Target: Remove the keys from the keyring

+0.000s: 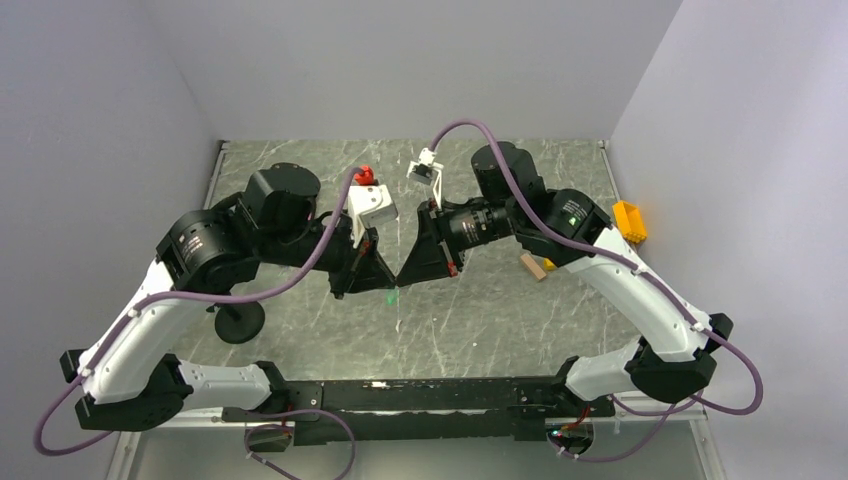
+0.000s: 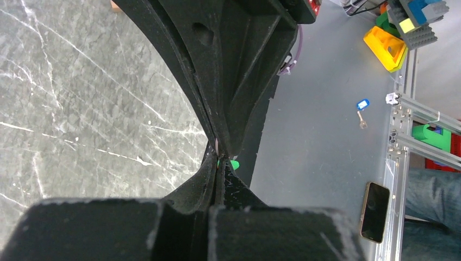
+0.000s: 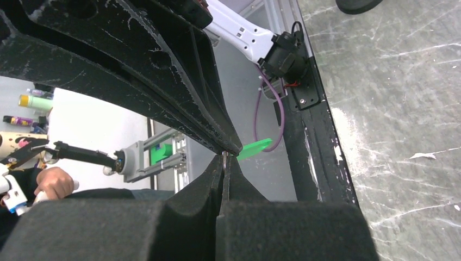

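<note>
Both grippers meet tip to tip above the middle of the marble table. My left gripper is shut, and the bright green piece of the keys sticks out at its tips. In the right wrist view the green keys jut out from behind the left fingertips. My right gripper is shut on a thin silvery sliver, the keyring. Most of the keyring is hidden between the black fingers.
A black round base stands on the table at the near left. A wooden block and a yellow block lie at the right. A red piece sits behind the grippers.
</note>
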`<state>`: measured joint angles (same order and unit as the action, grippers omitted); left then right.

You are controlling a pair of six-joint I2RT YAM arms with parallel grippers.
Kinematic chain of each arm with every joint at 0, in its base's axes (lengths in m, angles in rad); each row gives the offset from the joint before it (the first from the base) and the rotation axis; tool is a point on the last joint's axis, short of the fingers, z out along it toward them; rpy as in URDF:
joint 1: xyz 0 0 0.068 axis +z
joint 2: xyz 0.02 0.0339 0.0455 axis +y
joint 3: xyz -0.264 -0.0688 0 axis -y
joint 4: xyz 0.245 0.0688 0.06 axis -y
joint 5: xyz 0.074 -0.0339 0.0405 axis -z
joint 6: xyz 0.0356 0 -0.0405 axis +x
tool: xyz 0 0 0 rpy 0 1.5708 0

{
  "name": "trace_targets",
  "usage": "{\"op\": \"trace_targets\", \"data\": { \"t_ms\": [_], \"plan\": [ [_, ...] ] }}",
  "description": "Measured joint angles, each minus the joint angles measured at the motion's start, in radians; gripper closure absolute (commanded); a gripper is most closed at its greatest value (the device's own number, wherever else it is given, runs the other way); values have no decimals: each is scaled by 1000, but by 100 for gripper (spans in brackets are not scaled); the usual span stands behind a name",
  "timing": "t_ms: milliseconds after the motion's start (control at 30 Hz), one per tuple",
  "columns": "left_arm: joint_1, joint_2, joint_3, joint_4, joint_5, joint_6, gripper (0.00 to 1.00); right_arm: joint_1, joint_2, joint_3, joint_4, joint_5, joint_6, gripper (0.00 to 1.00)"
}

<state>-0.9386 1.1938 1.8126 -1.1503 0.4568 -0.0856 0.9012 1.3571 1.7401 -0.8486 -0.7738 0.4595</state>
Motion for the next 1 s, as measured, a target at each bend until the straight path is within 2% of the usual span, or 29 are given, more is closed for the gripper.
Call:
{"op": "trace_targets", "data": {
  "t_ms": [200, 433, 467, 567, 633, 733, 1000],
  "plan": [
    [-9, -2, -4, 3, -33, -5, 100, 4, -33, -45, 37, 39, 9, 100],
    [-12, -64, -68, 112, -41, -63, 100, 6, -110, -134, 171, 61, 74, 100],
    [-12, -78, -82, 132, -43, -76, 100, 6, -119, -147, 193, 61, 88, 97],
    [-12, -106, -101, 162, -52, -120, 100, 8, -139, -185, 270, 55, 136, 77],
    [-12, -111, -99, 167, -60, -145, 100, 7, -151, -219, 330, 46, 171, 69],
    [-12, -102, -80, 169, -72, -177, 100, 8, -164, -270, 400, 28, 218, 63],
    [-12, -85, -48, 174, -90, -241, 100, 8, -179, -341, 545, -21, 313, 57]
  ]
}}
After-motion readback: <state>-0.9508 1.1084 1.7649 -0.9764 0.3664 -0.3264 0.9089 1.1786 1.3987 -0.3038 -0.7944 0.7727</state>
